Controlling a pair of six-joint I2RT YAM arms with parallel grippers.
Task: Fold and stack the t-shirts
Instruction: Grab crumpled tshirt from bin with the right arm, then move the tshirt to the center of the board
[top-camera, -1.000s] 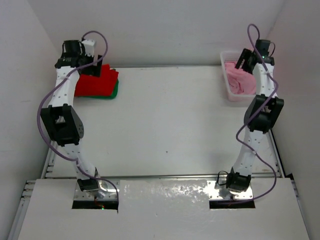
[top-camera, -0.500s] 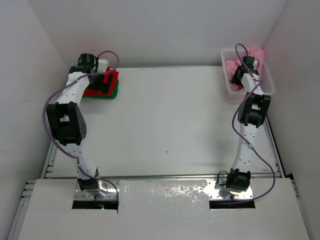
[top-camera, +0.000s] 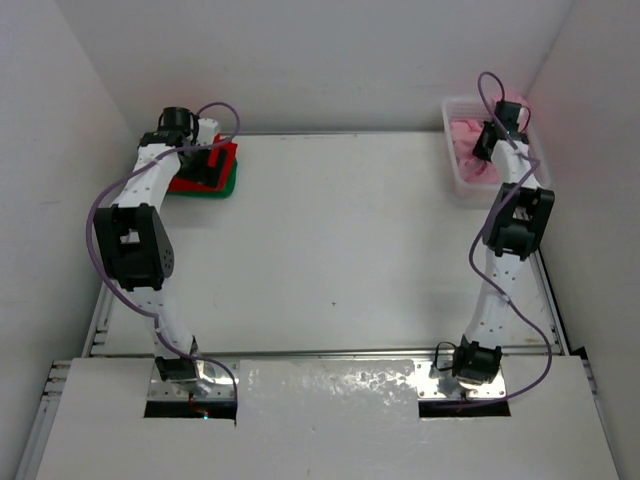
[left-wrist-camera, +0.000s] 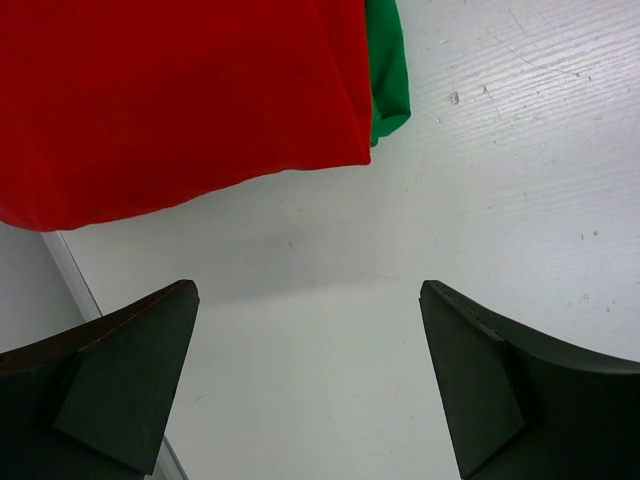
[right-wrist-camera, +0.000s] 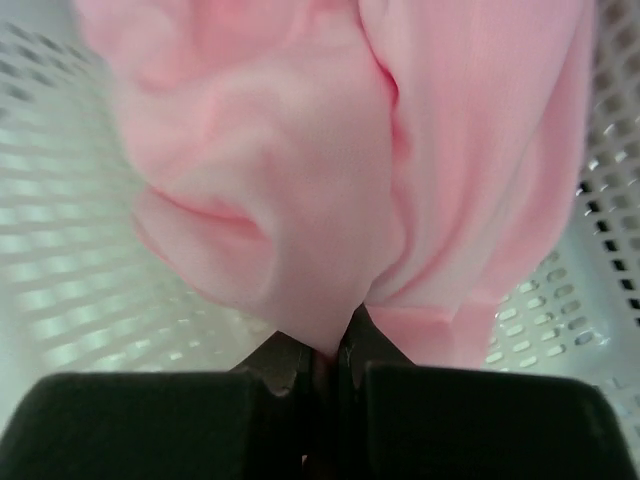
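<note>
As it lies in basket (right-wrist-camera: 60, 300), pink shirt (right-wrist-camera: 290, 170) pinched in right tool (right-wrist-camera: 335, 348)

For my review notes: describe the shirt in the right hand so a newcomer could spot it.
At the table's far right corner sits a white lattice basket. Crumpled inside is the light pink t-shirt; the red shirt and green shirt lie stacked far left.
</note>
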